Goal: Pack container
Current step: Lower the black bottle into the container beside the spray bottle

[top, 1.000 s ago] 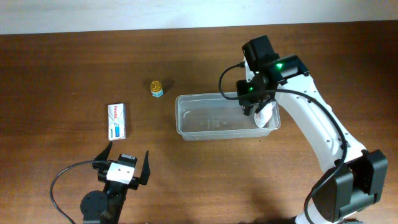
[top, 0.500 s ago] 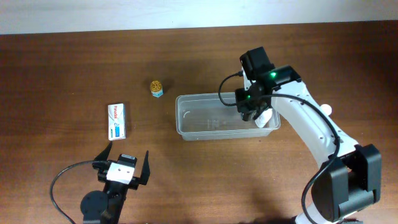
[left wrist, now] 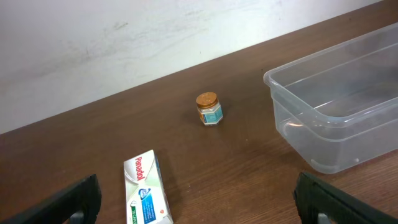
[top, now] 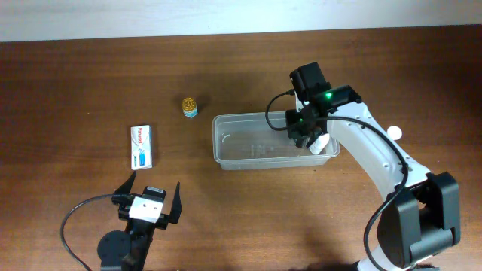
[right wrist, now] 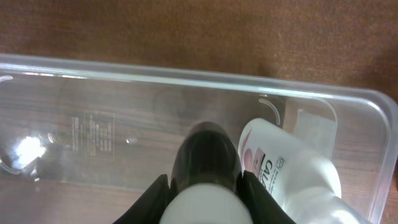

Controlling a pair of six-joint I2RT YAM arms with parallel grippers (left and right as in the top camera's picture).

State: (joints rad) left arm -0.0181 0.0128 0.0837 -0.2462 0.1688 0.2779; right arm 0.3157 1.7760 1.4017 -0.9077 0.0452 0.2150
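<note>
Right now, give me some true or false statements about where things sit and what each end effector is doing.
1. The left end effector is open and holds nothing. True.
2. The gold-lidded jar is inside the container. False: it stands on the table, left of the container.
3. A white bottle lies in the container's right end. True.
4. The right end effector is empty. False: it grips a white-capped dark bottle over the container.
</note>
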